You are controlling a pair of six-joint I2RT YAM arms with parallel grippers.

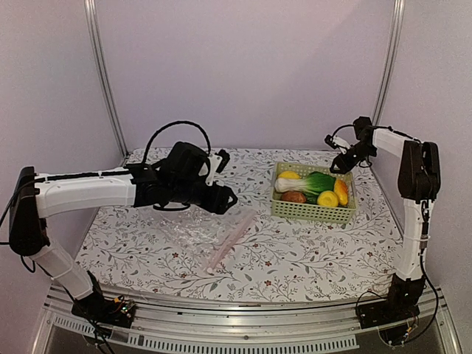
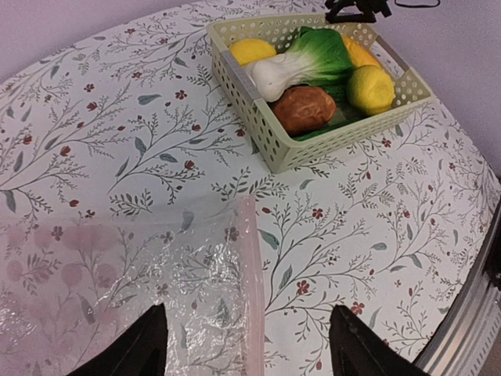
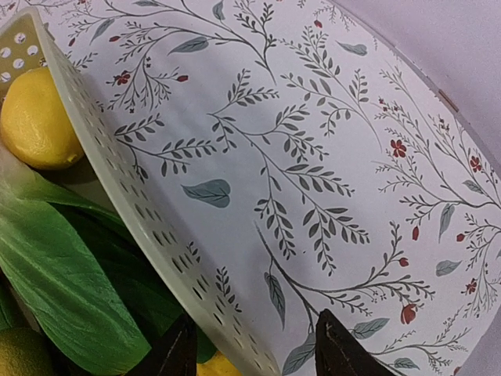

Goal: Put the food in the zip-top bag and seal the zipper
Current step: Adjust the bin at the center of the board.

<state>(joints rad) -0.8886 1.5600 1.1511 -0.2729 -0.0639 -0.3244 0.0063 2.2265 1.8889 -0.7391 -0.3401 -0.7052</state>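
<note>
Left hand point(image 2: 248, 310) open, hovering over zip-top bag point(image 2: 117, 274)

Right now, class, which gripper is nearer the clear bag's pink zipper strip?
Left. The left gripper hangs well above the zipper strip, with its fingers spread to either side of it. The right gripper is far off, over the green basket's far right corner.
</note>
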